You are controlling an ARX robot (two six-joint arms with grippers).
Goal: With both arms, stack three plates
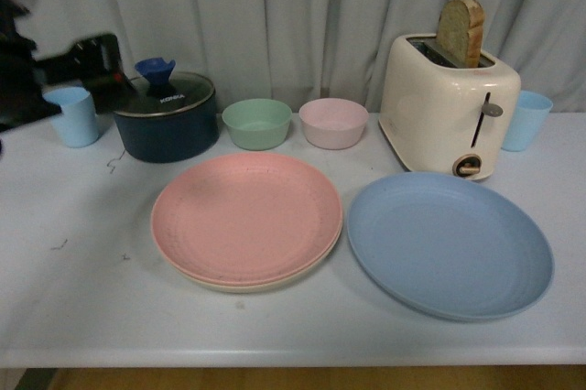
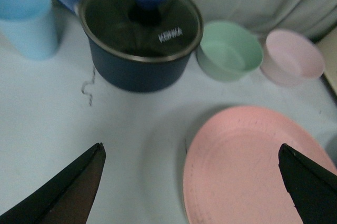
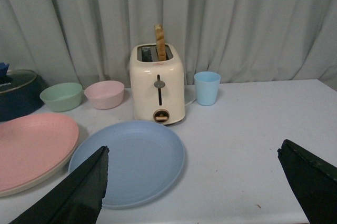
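Observation:
The pink plate (image 1: 245, 214) lies on top of the beige plate (image 1: 240, 284), whose rim shows under its front edge, at the table's middle. The blue plate (image 1: 449, 243) lies flat beside them to the right, alone. My left gripper (image 2: 192, 153) is open and empty, above the table left of the pink plate. My right gripper (image 3: 192, 153) is open and empty, in front of the blue plate (image 3: 129, 161). A black arm (image 1: 37, 70) shows at the far left of the front view.
A dark pot with a glass lid (image 1: 167, 117), a green bowl (image 1: 256, 123) and a pink bowl (image 1: 333, 122) stand behind the plates. A cream toaster with toast (image 1: 447, 104) stands back right. Light blue cups stand at the back left (image 1: 73, 115) and back right (image 1: 526, 120).

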